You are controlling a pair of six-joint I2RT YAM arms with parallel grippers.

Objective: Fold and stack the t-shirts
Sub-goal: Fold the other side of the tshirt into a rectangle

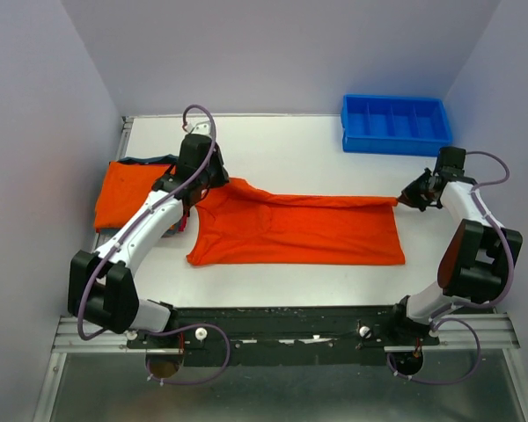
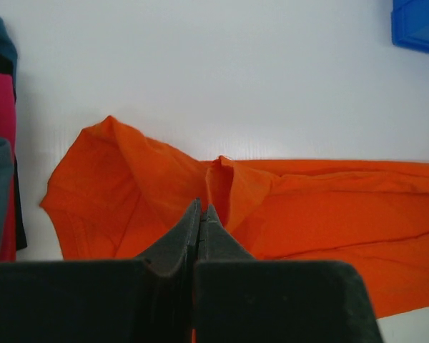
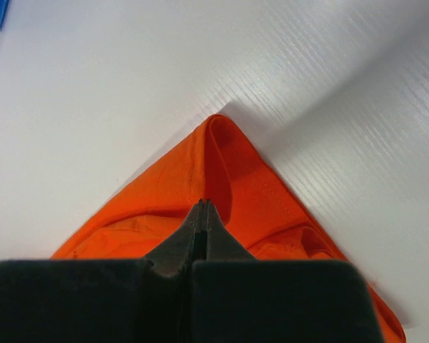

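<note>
While both jaws pinch it, the orange t-shirt (image 1: pixel 295 233) lies wrinkled.

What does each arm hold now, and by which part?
Both hold one orange t-shirt, jaws shut: left gripper at its left end, right gripper at its far right corner.

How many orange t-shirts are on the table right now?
2. The stretched shirt lies across the middle of the table; the left shirt tops the pile at the left edge. Others may be hidden beneath.
</note>
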